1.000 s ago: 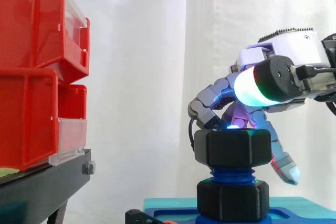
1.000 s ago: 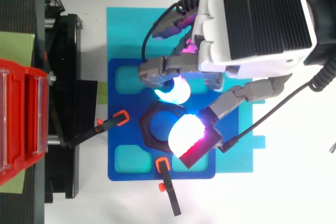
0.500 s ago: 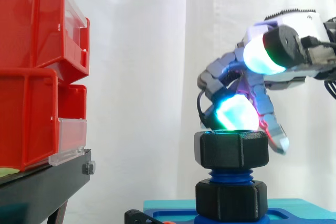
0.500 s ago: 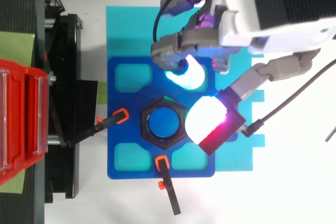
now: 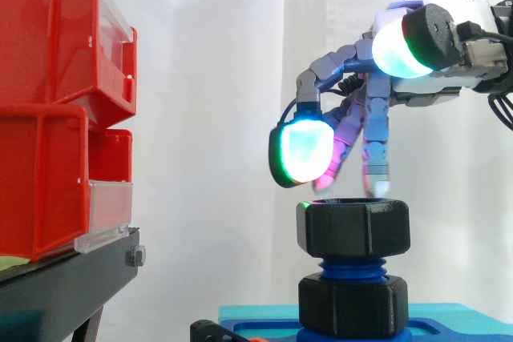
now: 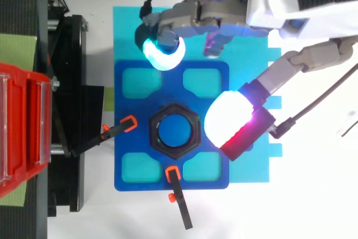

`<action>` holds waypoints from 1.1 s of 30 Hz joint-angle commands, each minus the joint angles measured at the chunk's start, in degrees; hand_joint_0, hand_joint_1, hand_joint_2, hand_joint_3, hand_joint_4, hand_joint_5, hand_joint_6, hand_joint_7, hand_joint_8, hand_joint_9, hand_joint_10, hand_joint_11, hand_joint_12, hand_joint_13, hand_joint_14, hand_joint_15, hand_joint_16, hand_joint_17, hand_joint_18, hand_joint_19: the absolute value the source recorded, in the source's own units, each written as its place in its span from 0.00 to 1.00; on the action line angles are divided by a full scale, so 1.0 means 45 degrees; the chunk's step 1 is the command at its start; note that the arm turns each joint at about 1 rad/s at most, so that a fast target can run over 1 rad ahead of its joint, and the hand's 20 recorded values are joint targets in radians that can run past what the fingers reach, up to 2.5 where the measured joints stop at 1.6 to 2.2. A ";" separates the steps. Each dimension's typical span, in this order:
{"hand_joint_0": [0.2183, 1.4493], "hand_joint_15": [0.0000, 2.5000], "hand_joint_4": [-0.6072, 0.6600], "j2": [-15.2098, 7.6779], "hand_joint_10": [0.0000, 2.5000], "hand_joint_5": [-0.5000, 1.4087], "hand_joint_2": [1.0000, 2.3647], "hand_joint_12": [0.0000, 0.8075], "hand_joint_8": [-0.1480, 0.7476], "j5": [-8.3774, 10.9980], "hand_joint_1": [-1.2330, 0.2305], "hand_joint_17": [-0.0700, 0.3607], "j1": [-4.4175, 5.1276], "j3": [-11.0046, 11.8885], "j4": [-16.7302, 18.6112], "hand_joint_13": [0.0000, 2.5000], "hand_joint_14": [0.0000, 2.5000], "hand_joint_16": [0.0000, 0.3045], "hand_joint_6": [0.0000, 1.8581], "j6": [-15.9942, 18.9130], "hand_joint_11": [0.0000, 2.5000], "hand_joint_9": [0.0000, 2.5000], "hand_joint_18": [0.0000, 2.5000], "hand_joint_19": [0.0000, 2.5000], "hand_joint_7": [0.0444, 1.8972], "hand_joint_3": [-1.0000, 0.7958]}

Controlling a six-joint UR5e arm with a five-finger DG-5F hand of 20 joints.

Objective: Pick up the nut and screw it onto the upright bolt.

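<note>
— At the near edge of the plate we see a clamp, and just behind it the nut. Where do we say it sits?
— On the bolt, level, with blue thread bare between it and the black base. We judge it started, not run down.
— And the hand?
— Above the nut and clear of it, spread wide, holding nothing. One pad hangs off to the right; another pad is beyond the nut, over the mat.
— How do we take the next turn well?
— We'd come straight down, centred on the bolt, and set pads on opposite flats. We'd squeeze evenly so the nut doesn't tip and cross-thread. Then we'd turn about the bolt's axis with light downward pressure and no sideways push.
— Farther off?
— Red bins on their stand are to the left, well apart. The curtain is behind everything.
— Any writing?
— None that we can read.
</note>
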 commanded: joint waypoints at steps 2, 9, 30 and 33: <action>0.23 0.00 0.64 -0.0006 0.00 0.17 0.00 0.37 0.46 0.0199 0.73 0.36 0.0178 -0.0091 0.0269 0.23 0.00 0.12 0.27 -0.0042 0.00 0.38 0.13 0.00 0.37 0.28; 0.22 0.00 0.63 -0.0006 0.00 0.17 0.00 0.38 0.45 0.1214 0.73 0.37 0.0764 -0.1087 0.1597 0.15 0.00 0.13 0.27 0.0172 0.00 0.28 0.03 0.00 0.34 0.28; 0.20 0.00 0.55 -0.0006 0.00 0.14 0.00 0.41 0.37 0.2034 0.81 0.41 0.1623 -0.1321 0.1812 0.00 0.00 0.15 0.27 0.0719 0.00 0.04 0.00 0.00 0.28 0.28; 0.20 0.00 0.56 -0.0006 0.00 0.14 0.00 0.42 0.38 0.2152 0.80 0.40 0.1643 -0.1321 0.1812 0.00 0.00 0.15 0.27 0.0719 0.00 0.05 0.00 0.00 0.29 0.28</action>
